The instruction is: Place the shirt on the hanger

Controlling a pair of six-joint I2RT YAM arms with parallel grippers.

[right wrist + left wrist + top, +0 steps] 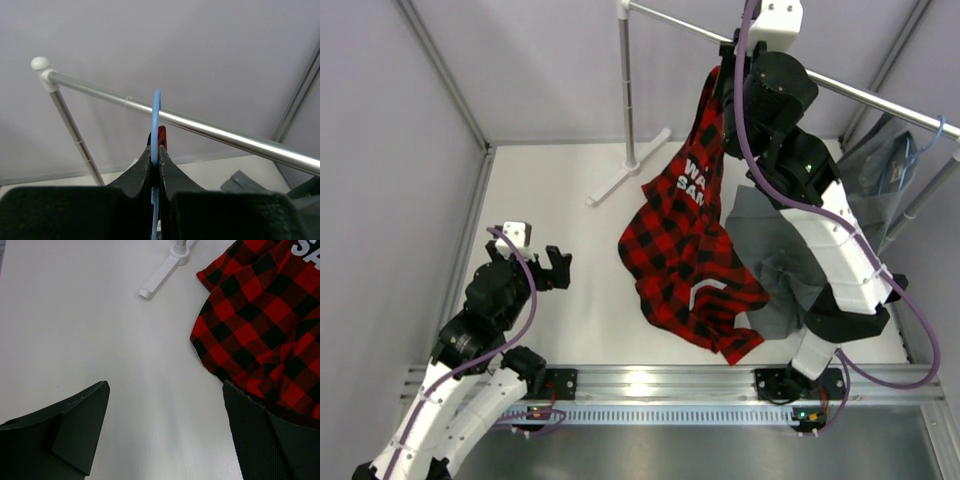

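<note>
right gripper [155, 156] pinching hanger [156, 107] (at the rail [215, 132]), shirt [680, 250] hanging

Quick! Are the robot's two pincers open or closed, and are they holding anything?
Left pincer: open, holding nothing.
Right pincer: closed on the blue hanger.
</note>
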